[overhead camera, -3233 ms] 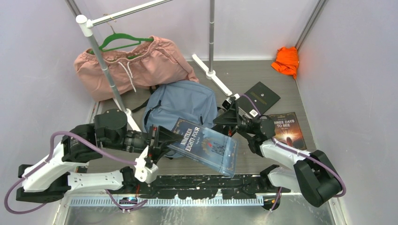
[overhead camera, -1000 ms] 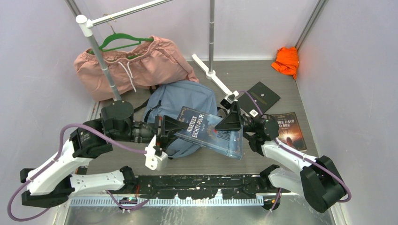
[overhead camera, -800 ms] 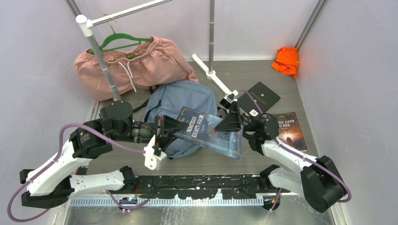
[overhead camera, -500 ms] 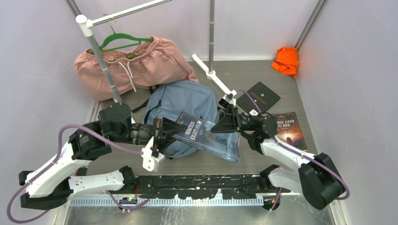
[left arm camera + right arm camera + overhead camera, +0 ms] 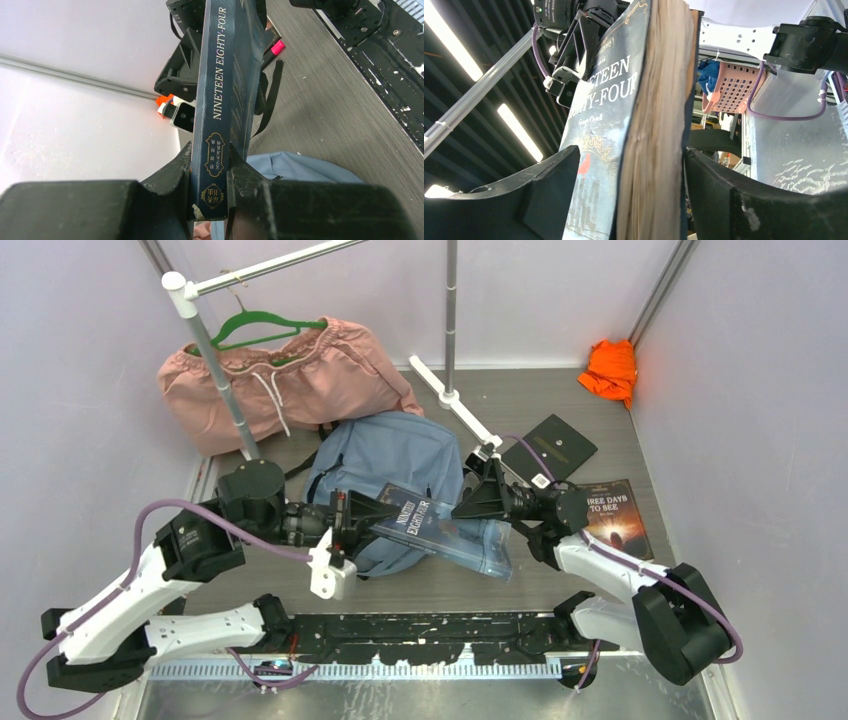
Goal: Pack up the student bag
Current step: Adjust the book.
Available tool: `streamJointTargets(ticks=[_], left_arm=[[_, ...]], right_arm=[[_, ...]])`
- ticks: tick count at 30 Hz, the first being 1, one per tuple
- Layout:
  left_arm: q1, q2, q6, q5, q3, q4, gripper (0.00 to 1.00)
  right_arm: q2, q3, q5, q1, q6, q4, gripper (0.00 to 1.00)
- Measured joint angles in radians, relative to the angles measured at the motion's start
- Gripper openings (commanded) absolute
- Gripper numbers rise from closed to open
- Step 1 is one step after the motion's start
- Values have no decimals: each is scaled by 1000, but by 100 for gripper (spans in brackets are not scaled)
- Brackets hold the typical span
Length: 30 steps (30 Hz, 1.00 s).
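1. My left gripper (image 5: 210,167) pinches the lower spine of the Nineteen Eighty-Four book (image 5: 440,530) and holds it off the table (image 5: 450,585).
2. My right gripper (image 5: 631,165) straddles the book's opposite, page-edge side, one finger on each cover. I cannot tell whether the fingers press or merely flank it.
3. The student bag (image 5: 385,455) lies mid-table, between the centre and the far left corner. The book and my left wrist cover its near right part, and I cannot make out whether its zipper is open.
4. In the right wrist view the start of the cover title is out of sight.
5. My right arm overlaps the left edge of a second book (image 5: 612,515) by the right edge of the table.
6. The bag is soft, rounded, dusty-blue fabric with black straps.
7. The held book is a thick, dark navy slab with gilt spine lettering and rough, yellowed page edges.
8. The table is dark grey with a streaked grain.
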Motion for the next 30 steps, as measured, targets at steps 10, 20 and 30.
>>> streamJointTargets(ticks=[10, 20, 30], left_arm=[[13, 36, -20, -11, -9, 71, 0], [13, 41, -81, -57, 3, 31, 0], [23, -187, -185, -180, -110, 40, 0]], right_arm=[[10, -5, -11, 0, 0, 3, 100], [56, -40, 28, -15, 0, 0, 100], [56, -14, 2, -24, -65, -185, 100]])
